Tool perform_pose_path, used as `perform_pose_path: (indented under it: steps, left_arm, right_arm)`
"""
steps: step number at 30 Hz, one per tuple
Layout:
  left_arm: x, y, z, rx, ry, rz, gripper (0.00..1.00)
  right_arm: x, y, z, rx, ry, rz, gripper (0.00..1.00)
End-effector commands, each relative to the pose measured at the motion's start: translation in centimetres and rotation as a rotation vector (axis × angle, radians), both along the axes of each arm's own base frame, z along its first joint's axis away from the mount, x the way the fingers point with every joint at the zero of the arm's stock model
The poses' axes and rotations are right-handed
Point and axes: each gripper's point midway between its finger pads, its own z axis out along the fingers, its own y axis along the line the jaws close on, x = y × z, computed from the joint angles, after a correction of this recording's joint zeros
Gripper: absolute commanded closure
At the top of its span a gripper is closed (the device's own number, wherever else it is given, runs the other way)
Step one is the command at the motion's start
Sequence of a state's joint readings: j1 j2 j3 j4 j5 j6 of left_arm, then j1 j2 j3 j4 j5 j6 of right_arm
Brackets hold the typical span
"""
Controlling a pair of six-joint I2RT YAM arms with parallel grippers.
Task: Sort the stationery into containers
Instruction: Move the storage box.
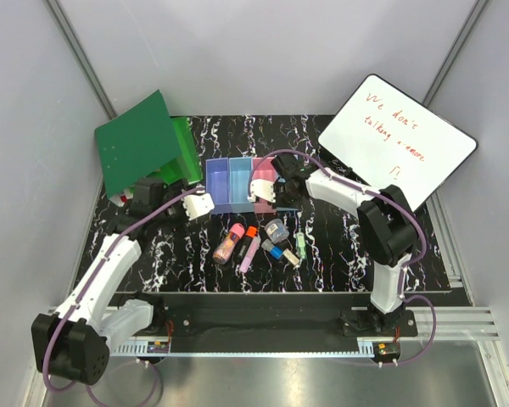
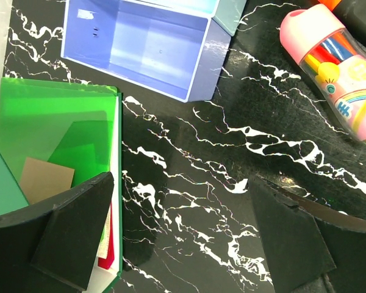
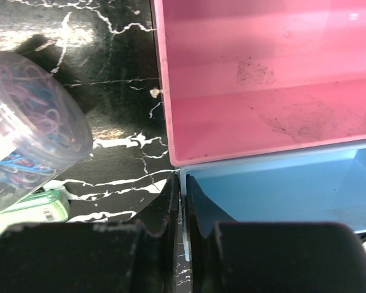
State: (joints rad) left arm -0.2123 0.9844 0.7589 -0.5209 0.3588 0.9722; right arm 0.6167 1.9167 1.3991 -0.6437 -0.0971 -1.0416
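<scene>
The containers stand in a joined row: purple-blue (image 1: pixel 216 182), light blue (image 1: pixel 239 181), pink (image 1: pixel 261 172). In the right wrist view the pink bin (image 3: pixel 262 43) is empty and a second light blue bin (image 3: pixel 293 183) adjoins it. My right gripper (image 3: pixel 183 201) is shut on that light blue bin's thin near wall. The stationery lies in front of the row: a pink case of markers (image 1: pixel 228 242), an orange-capped marker (image 1: pixel 250 234), a pink marker (image 1: pixel 248 256), a round grey jar (image 1: pixel 276 229), a blue piece (image 1: pixel 274 250) and a green highlighter (image 1: pixel 300 244). My left gripper (image 2: pixel 180 238) hangs open over bare tabletop beside the purple-blue bin (image 2: pixel 146 49).
An open green box stands at the back left, and its edge (image 2: pixel 55 140) lies under my left finger. A whiteboard with red writing (image 1: pixel 399 136) is propped at the back right. The clear jar of paper clips (image 3: pixel 30 122) stands close in front of the pink bin.
</scene>
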Motion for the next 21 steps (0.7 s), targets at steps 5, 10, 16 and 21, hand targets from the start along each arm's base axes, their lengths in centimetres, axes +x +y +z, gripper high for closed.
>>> perform_pose_path:
  steps: [5, 10, 16, 21]
  left_arm:
    - [-0.3, -0.5, 0.5, -0.015, -0.046, -0.033, 0.01]
    - [-0.4, -0.3, 0.3, -0.008, -0.041, -0.029, 0.01]
    - [-0.4, -0.4, 0.3, -0.016, -0.038, -0.026, 0.01]
    - [-0.7, -0.3, 0.1, -0.019, -0.033, -0.014, 0.01]
  right_arm:
    - [3.5, 0.8, 0.2, -0.006, -0.126, -0.043, 0.89]
    - [3.8, 1.0, 0.7, 0.005, -0.139, -0.046, 0.80]
    - [3.8, 1.0, 0.9, 0.008, -0.142, -0.048, 0.57]
    - [5.0, 1.0, 2.7, 0.037, -0.222, -0.097, 0.42]
